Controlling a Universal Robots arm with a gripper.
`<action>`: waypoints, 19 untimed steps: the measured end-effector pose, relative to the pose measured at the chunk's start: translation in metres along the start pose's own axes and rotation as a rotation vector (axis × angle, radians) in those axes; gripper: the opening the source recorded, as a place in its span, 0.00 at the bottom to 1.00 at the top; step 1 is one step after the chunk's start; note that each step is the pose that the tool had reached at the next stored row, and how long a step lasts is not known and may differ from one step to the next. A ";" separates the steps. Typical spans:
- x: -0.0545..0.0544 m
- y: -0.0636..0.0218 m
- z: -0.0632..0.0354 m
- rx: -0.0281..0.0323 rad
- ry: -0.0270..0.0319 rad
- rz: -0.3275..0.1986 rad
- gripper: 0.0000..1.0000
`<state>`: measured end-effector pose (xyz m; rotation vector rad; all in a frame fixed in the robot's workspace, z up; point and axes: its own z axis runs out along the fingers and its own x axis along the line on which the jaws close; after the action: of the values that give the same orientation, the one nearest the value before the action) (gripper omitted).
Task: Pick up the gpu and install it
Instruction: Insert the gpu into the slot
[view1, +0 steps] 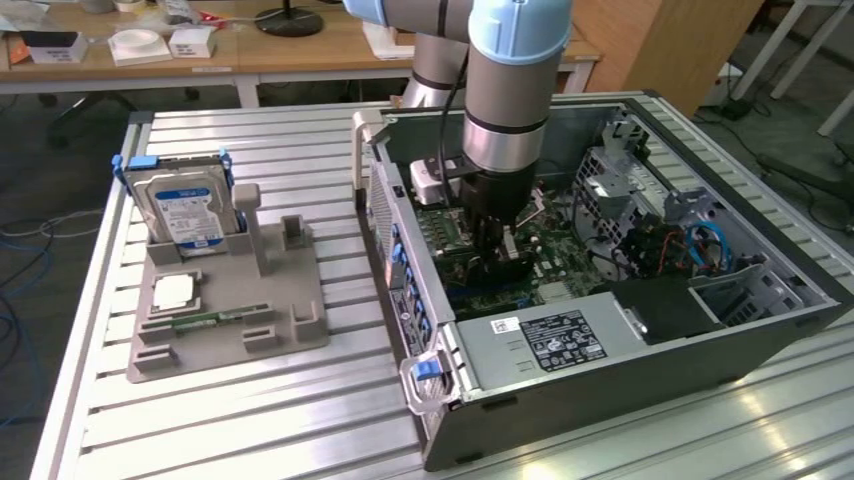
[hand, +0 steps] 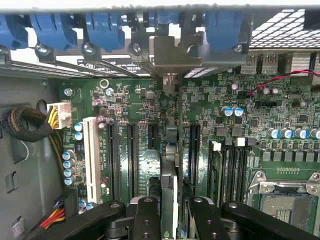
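My gripper (view1: 499, 238) reaches down into the open computer case (view1: 747, 330), just above the green motherboard (view1: 561, 262). In the wrist view the gripper (hand: 172, 207) is shut on the gpu (hand: 169, 172). The card is seen edge-on as a thin dark strip between the two black fingers (hand: 146, 215). Its silver bracket end (hand: 170, 84) points toward the case's rear wall with the blue latches (hand: 102, 30). The card stands upright over the motherboard (hand: 150, 100), in line with the gap between the black expansion slots (hand: 132, 160). Whether its lower edge touches a slot is hidden.
A grey parts holder (view1: 287, 325) on the slatted table (view1: 267, 420) holds a silver hard drive (view1: 187, 210) and a green memory stick (view1: 200, 320). Inside the case are the power supply (view1: 561, 340), drive cage (view1: 627, 180), memory slots (hand: 230, 170), processor socket (hand: 285, 200) and cable bundles (hand: 20, 125).
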<state>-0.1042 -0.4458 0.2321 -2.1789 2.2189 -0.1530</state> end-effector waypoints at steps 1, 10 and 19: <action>0.000 0.0000 0.0000 -0.0004 -0.0002 0.000 0.26; 0.000 0.0000 0.0000 0.0002 0.0002 0.000 0.26; 0.000 -0.0001 -0.0017 -0.0004 -0.0003 0.000 0.33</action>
<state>-0.1043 -0.4458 0.2339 -2.1790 2.2190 -0.1523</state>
